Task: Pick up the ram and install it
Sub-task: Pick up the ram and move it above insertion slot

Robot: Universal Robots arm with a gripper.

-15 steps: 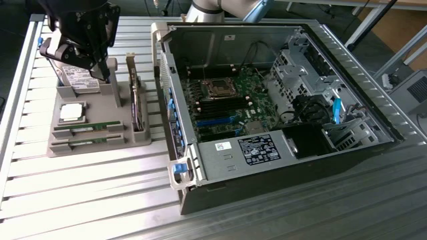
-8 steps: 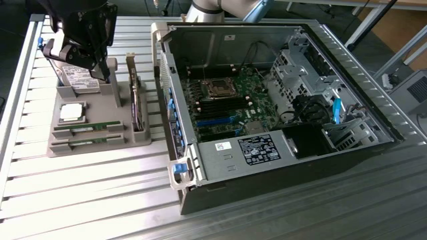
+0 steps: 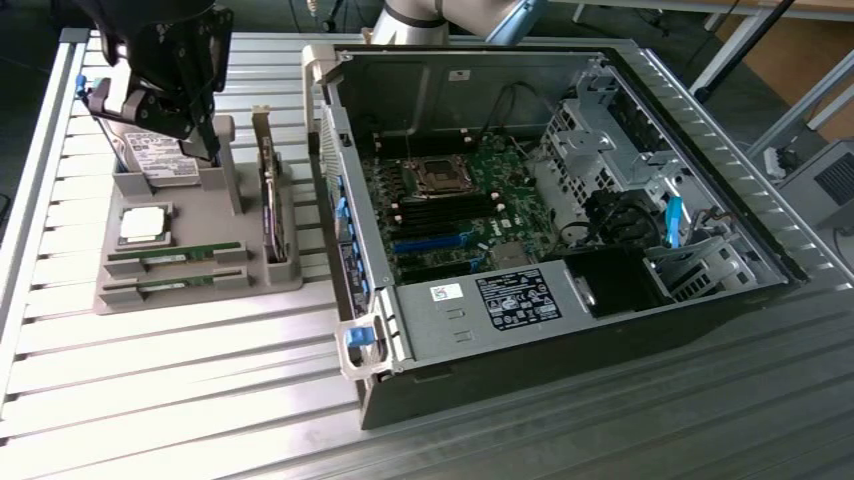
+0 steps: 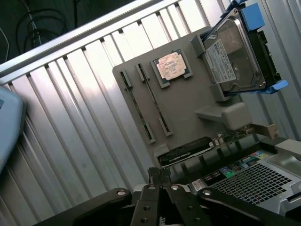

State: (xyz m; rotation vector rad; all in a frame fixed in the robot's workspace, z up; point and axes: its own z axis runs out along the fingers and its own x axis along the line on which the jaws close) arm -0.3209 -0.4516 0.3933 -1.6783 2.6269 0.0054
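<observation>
Exterior view: closed gripper over the parts holder, ram in its slot

The gripper (image 3: pixel 203 148) hangs above the far part of the gray holder (image 3: pixel 207 222), close to the hard drive (image 3: pixel 150 158). In the wrist view its fingers (image 4: pixel 146 207) are pressed together (nothing is seen between them). The ram (image 3: pixel 176 252) lies on its edge in a slot at the end of the holder nearest to the exterior camera. It is well apart from the gripper, just beside an identical stick (image 3: pixel 174 283) and near the processor (image 3: pixel 144 224). An upright card (image 3: pixel 276 215) stands in the holder on the side toward the open computer case (image 3: pixel 441 85). Everything rests on a ribbed metal table (image 3: pixel 200 400).
</observation>
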